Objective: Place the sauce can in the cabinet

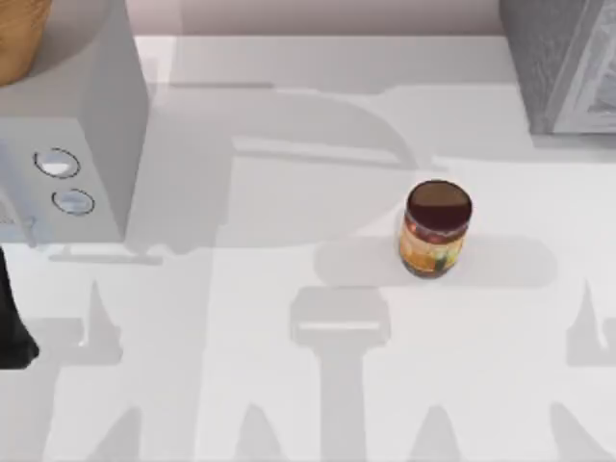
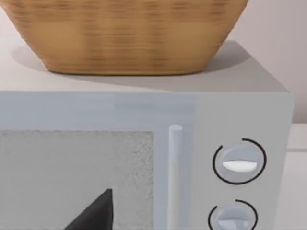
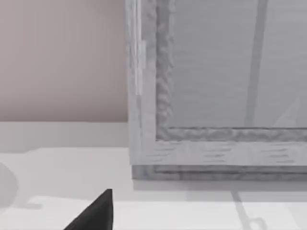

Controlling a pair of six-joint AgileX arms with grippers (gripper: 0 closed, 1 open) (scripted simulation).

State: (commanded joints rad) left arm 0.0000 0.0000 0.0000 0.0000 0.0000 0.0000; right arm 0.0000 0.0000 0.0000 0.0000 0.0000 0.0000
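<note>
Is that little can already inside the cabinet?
No, the sauce can stands upright on the bare table, apart from the cabinet.

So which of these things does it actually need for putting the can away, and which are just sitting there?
Needed for the job:
- can, standing upright near the middle of the table
- cabinet, at the far right corner

Just sitting there:
- box with two knobs, at the left
- basket, on top of that box
</note>
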